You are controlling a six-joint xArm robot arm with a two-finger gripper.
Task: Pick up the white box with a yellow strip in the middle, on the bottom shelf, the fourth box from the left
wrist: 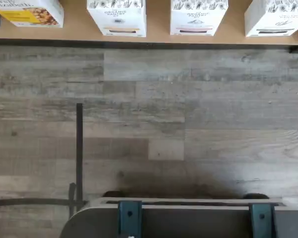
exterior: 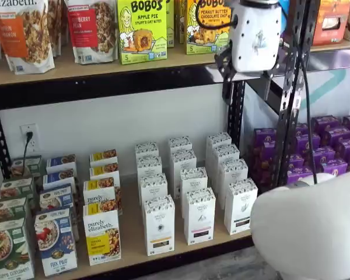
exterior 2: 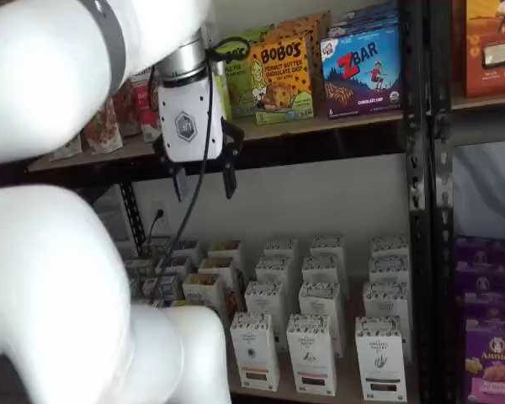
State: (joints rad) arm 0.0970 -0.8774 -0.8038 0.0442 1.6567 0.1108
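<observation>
Wrist view is looking down on the grey plank floor (wrist: 154,124) in front of the bottom shelf (wrist: 74,29), where the front row of cartons is showing along the shelf's edge; the white box (wrist: 117,17), with its yellowish strip low on the front, is standing just right of the shorter yellow-labelled box (wrist: 30,12) and left of a like carton with a pinkish strip (wrist: 198,17). In both shelf views the pincer (exterior 2: 204,178) is hanging high, up at the level of the upper shelf (exterior: 76,67) with the snack bags, well apart from the target, and its two black fingers are standing spread with a plain gap between them, holding nothing. In a shelf view the white box (exterior: 159,224) is sitting at the near end of its column, with matching cartons lined up behind it. Judging from this, the approach is only beginning: the arm is needing to come down and centre on that front carton, checking the strip colour so the pinkish neighbour is not taken by mistake. Because the boxes are standing close side by side, the fingers are best kept wide and slipped into the narrow gaps on either side, squarely, so the tall carton is not tipping backward into the one behind.
</observation>
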